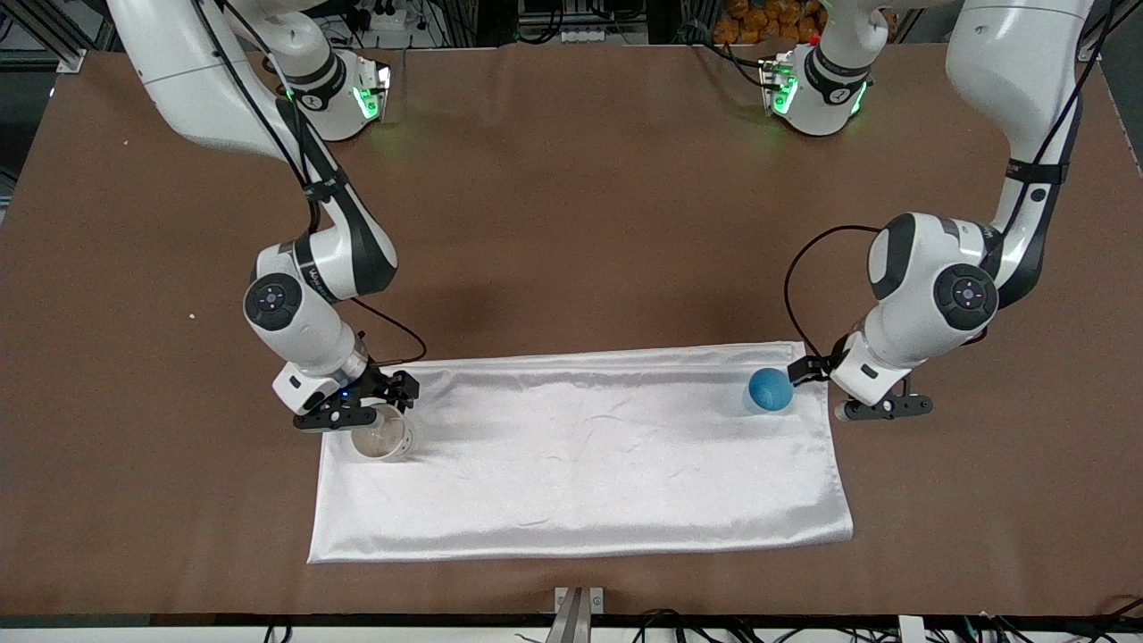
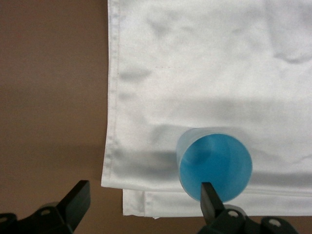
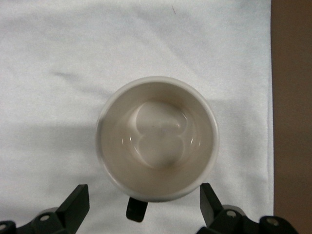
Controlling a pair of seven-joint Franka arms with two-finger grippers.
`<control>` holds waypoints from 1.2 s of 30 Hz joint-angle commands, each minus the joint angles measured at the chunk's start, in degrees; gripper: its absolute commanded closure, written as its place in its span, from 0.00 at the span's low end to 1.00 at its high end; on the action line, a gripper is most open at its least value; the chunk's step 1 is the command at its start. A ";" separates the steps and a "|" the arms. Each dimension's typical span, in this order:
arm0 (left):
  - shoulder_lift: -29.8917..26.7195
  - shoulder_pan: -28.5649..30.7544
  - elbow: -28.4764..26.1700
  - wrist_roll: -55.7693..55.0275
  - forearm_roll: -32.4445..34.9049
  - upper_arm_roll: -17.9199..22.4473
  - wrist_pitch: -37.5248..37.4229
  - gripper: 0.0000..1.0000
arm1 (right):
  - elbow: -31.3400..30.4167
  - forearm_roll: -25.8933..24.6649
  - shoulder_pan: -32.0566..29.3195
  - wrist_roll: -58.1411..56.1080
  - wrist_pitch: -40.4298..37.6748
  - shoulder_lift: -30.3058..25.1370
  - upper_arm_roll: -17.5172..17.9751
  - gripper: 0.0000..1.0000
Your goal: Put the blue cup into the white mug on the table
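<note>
The blue cup (image 1: 769, 389) stands on the white cloth, at the corner toward the left arm's end; the left wrist view shows its round blue top (image 2: 215, 165). My left gripper (image 1: 853, 390) is open and empty over the cloth's edge beside the cup, with one finger (image 2: 209, 197) at the cup's rim (image 2: 144, 202). The white mug (image 1: 384, 435) stands upright and empty on the cloth toward the right arm's end (image 3: 157, 139). My right gripper (image 1: 357, 404) is open just above it, and the dark handle (image 3: 136, 209) lies between its fingers (image 3: 144, 207).
The shiny white cloth (image 1: 580, 446) lies flat on the brown table (image 1: 571, 223), on the part nearer the front camera. Its corner by the blue cup is folded under (image 2: 146, 204). Cables run from both wrists.
</note>
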 commanded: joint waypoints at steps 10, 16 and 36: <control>3.03 -0.65 1.55 -1.10 1.66 0.01 0.77 0.00 | 4.56 -1.21 0.08 1.07 0.70 4.72 -0.42 0.00; 4.44 -1.26 2.34 -1.10 1.58 0.01 0.77 0.00 | 4.47 -3.14 -0.18 1.07 3.42 5.34 -0.42 0.18; 6.81 -2.32 2.52 -1.28 1.58 0.01 2.09 0.19 | 4.21 -8.77 -0.88 1.07 5.10 6.31 -0.42 1.00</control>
